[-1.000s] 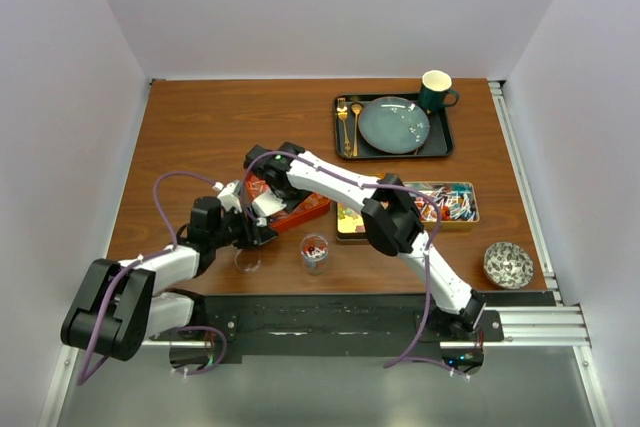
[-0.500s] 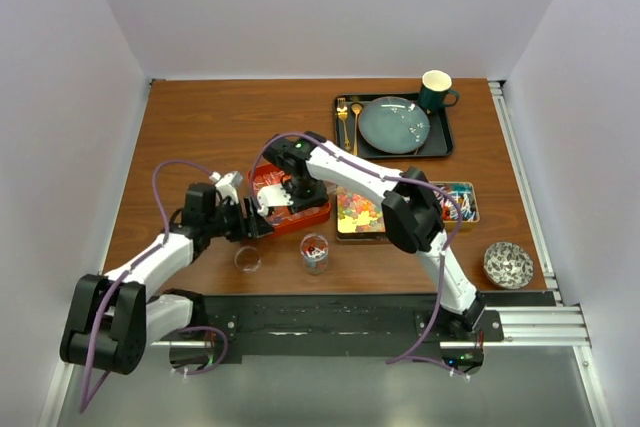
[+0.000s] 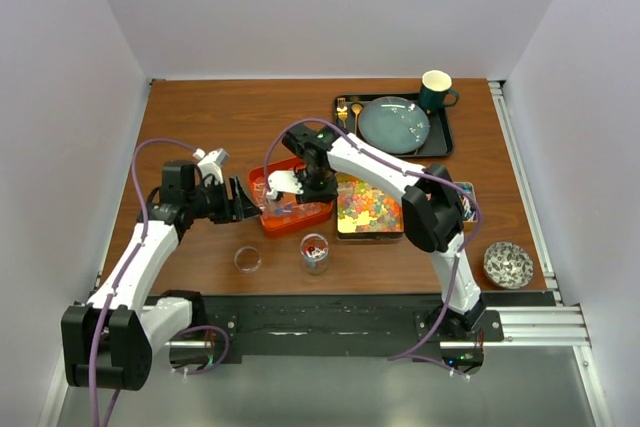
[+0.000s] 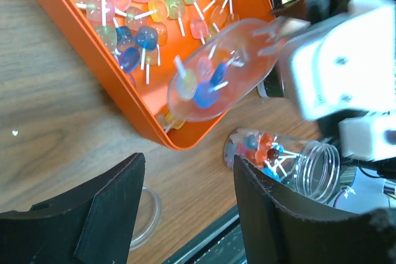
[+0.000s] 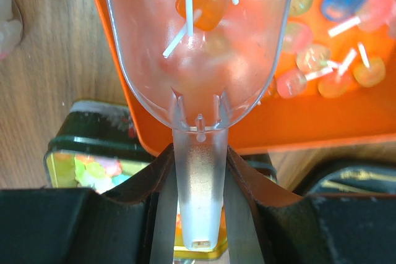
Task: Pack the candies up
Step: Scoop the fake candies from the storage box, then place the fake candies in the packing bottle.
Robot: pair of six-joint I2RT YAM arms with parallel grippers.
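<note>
Wooden table [image 3: 200, 127] between white walls; nearest the bases stand a jar [image 3: 314, 253], part filled, and a clear lid [image 3: 247, 259]; behind them lies the orange tray [image 3: 303, 224] of candies [image 4: 148, 36].

The left gripper [image 4: 189, 174] hangs just beside the tray's left end, fingers apart, holding nothing; the right gripper [image 5: 198, 171] is clamped on the handle of a clear scoop [image 5: 198, 60] tilted over the tray, a few candies in it.

The scoop looks loaded, so transfer seems due; that calls for carrying it level to the jar, then tipping into the narrow mouth.

Only the right wrist shows the grip on the handle; the left wrist shows the load; the top view shows the tin [image 3: 368, 209] of gummies on the tray's right.
</note>
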